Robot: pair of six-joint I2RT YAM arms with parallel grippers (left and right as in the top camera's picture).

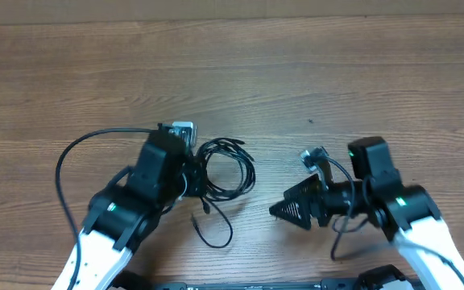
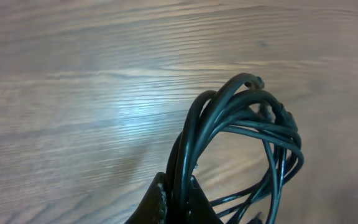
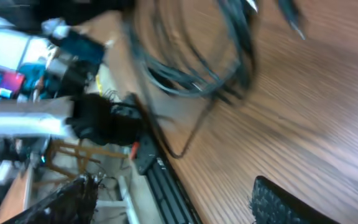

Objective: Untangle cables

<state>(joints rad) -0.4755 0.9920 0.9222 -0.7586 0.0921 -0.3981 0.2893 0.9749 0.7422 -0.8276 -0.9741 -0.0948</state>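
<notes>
The cables (image 1: 228, 169) are a bundle of thin black looped cords held above the wooden table, with a loose end trailing toward the front edge (image 1: 214, 228). My left gripper (image 1: 190, 171) is shut on the left side of the bundle; in the left wrist view the strands (image 2: 241, 118) pass between its fingers (image 2: 182, 199). My right gripper (image 1: 284, 209) is open and empty, to the right of the bundle and pointing left at it. The right wrist view shows the loops (image 3: 197, 62) blurred ahead of its spread fingers (image 3: 173, 202).
The table's front edge with a black rail (image 3: 166, 180) runs close below the bundle. The arms' own thicker black cables arc at the left (image 1: 67, 161) and by the right wrist (image 1: 337, 173).
</notes>
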